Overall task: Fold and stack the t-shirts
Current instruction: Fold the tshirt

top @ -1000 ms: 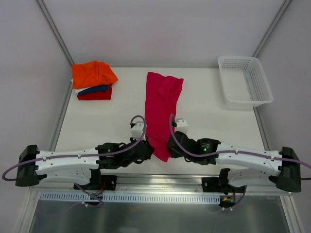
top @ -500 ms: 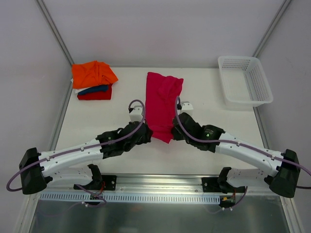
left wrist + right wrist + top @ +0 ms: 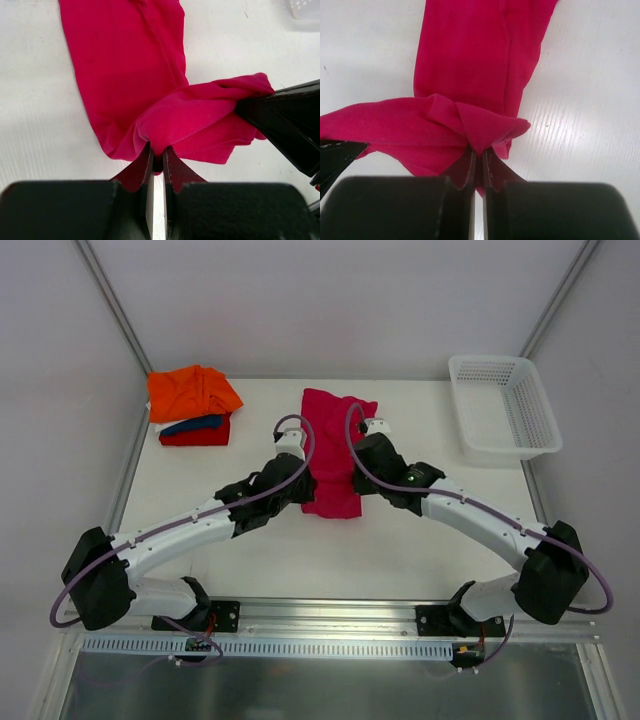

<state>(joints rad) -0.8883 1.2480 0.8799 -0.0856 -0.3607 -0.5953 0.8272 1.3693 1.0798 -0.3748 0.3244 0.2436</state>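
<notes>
White table: magenta t-shirt lengthwise at centre; left gripper, right gripper each pinching its near edge.

I work in what looks like a robotics lab cell: my left arm and right arm are bolted to a metal rail along the near edge of a white table. Plain white panels wall it in, and aluminium posts rise at its far corners.
</notes>
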